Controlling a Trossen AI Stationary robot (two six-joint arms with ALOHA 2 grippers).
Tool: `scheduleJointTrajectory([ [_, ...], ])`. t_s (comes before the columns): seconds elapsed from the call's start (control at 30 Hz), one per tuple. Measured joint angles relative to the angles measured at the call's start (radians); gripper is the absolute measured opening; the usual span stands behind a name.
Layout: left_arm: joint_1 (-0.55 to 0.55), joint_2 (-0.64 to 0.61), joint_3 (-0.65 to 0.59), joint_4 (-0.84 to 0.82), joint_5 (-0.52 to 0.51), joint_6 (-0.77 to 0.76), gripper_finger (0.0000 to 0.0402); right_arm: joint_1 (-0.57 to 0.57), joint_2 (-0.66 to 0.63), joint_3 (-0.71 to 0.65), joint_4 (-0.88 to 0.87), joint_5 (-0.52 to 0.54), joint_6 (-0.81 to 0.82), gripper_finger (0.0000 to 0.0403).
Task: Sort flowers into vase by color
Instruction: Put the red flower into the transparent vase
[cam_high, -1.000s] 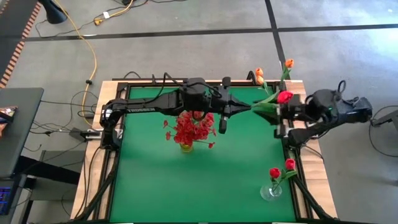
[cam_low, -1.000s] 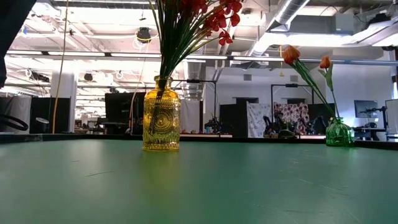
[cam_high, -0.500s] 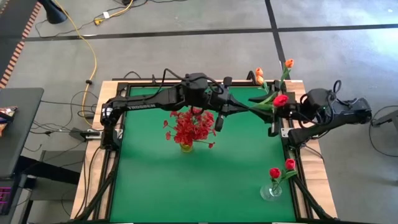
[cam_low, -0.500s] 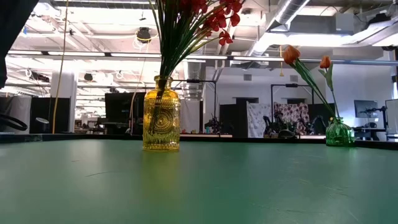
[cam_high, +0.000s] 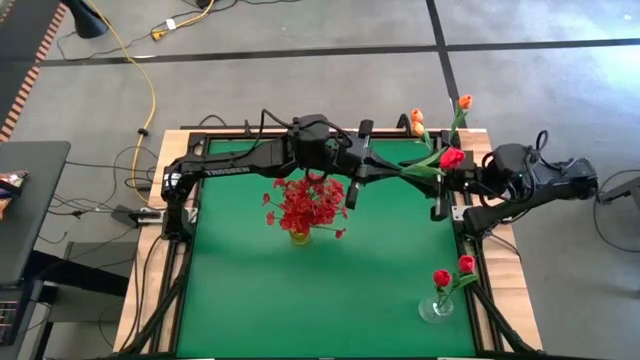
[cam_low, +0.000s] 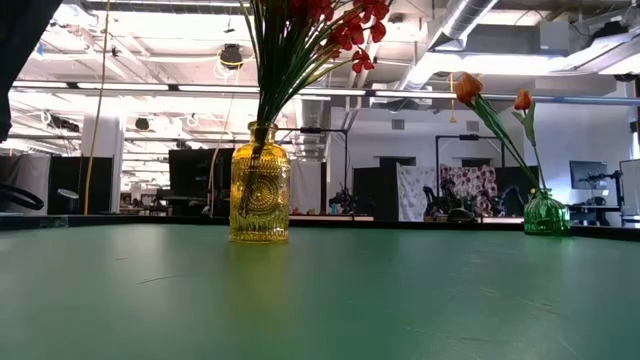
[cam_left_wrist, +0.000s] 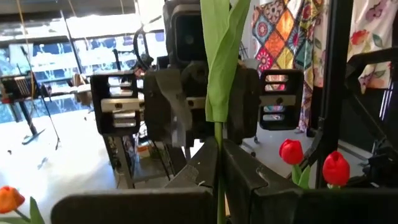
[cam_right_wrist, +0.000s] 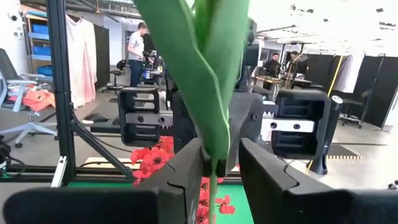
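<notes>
A red-pink tulip, bud (cam_high: 452, 158) and green leaves (cam_left_wrist: 219, 56), is held above the table's far right part. My left gripper (cam_high: 388, 171) is shut on its stem and reaches from the left. My right gripper (cam_right_wrist: 221, 155) faces it from the right edge, open, one finger on each side of the stem and leaf (cam_right_wrist: 211, 93); I cannot tell if they touch. Red sprigs stand in a yellow vase (cam_low: 260, 195). Orange tulips lean in a green vase (cam_low: 545, 213). Two red-pink tulips stand in a clear vase (cam_high: 437, 305). My left gripper pinches the thin green stem (cam_left_wrist: 219, 134) between its two fingers, below the leaves. The fingers come level from the table's left. The flower sticks out past the fingertips toward the right gripper, lifted clear of the table.
The yellow vase (cam_high: 300, 236) stands mid-table under the left arm. The green vase (cam_high: 418, 128) sits at the far right corner, close behind the held flower. The clear vase is near the right edge. Green table surface (cam_high: 250, 290) lies open at the near left.
My left arm's wrist has swung a little toward the table's far edge, the flower still in its gripper. The bud has shifted slightly toward the table's left. The vases have stayed put.
</notes>
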Motion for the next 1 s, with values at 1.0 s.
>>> scheduleJointTrajectory([
  [1.0, 0.01, -0.039, -0.002, -0.025, -0.126, -0.053, 0.0109, 0.015, -0.134, 0.066, -0.169, -0.032, 0.077, 0.0033],
])
